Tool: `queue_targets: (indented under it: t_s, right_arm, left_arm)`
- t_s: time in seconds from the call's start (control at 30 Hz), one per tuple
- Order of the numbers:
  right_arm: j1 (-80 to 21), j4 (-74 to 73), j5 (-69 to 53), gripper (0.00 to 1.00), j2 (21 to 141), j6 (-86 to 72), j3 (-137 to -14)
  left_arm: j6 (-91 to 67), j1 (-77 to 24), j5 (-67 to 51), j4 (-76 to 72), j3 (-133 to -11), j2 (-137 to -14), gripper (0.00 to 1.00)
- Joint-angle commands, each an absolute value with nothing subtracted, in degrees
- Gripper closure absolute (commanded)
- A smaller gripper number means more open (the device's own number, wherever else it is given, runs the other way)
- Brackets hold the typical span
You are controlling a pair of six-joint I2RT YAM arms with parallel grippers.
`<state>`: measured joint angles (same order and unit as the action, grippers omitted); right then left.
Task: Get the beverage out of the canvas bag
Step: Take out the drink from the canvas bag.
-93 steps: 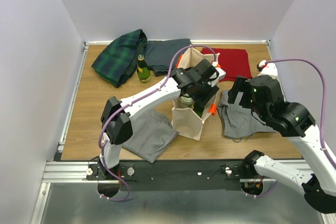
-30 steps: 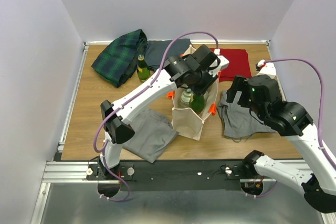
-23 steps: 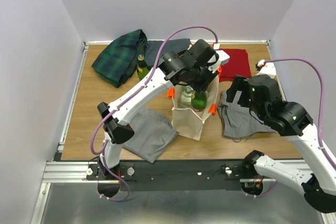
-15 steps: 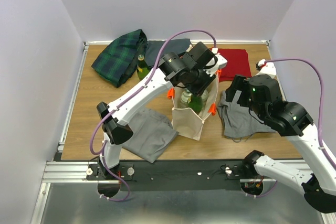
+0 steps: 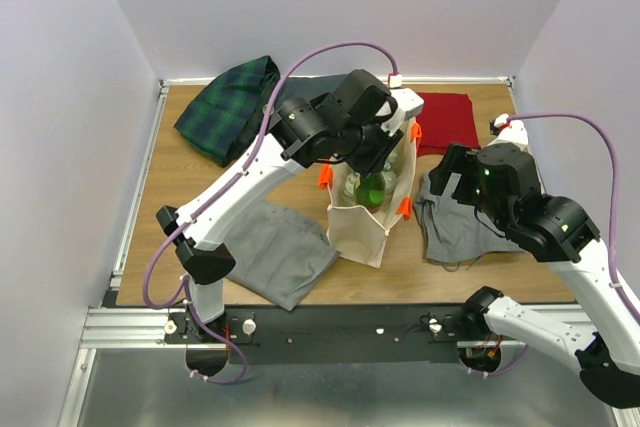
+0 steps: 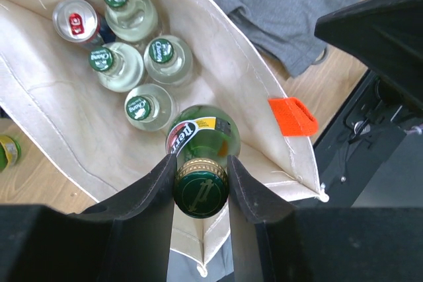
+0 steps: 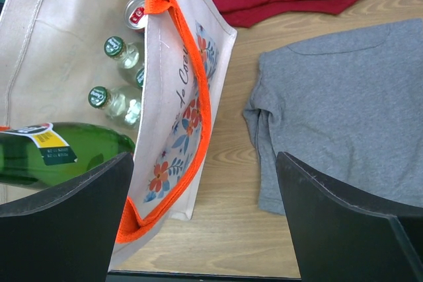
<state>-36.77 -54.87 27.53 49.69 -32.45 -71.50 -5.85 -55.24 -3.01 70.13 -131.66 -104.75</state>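
Observation:
The cream canvas bag (image 5: 362, 224) with orange handles stands mid-table; it also shows in the left wrist view (image 6: 59, 123) and the right wrist view (image 7: 66, 37). My left gripper (image 6: 201, 186) is shut on the neck of a green glass bottle (image 6: 206, 138), lifted but still mostly inside the bag; the bottle shows in the top view (image 5: 374, 189) and in the right wrist view (image 7: 63, 153). Several clear bottles (image 6: 141, 64) and a red can (image 6: 75, 21) stand inside the bag. My right gripper (image 7: 205, 219) is open and empty, hovering right of the bag.
A grey shirt (image 5: 455, 222) lies right of the bag, a red cloth (image 5: 443, 117) behind it. A grey cloth (image 5: 275, 252) lies front left, a dark grey cloth (image 5: 310, 87) and a plaid cloth (image 5: 228, 107) at the back left.
My left arm has risen, pulling the green bottle up inside the bag. The right arm has stayed still.

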Motion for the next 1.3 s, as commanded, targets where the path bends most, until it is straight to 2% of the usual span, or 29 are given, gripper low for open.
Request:
queue_targets:
  t_s: [0.0, 0.5, 1.27]
  right_arm:
    - [-37.09, -53.35, 26.98, 0.03, 49.04, -33.49, -71.02]
    - [-37.09, -52.73, 26.81, 0.03, 49.39, -33.31, -70.22]
    - [-37.09, -51.33, 25.66, 0.03, 49.75, -33.49, -69.17]
  left_arm:
    - [-6.24, -55.55, -0.53, 63.46, -133.42, -100.72, 1.00]
    - [-5.71, -55.37, 10.36, 59.15, -134.30, -97.38, 1.00]
    - [-3.34, -48.70, 14.15, 53.44, -135.79, -93.69, 1.00]
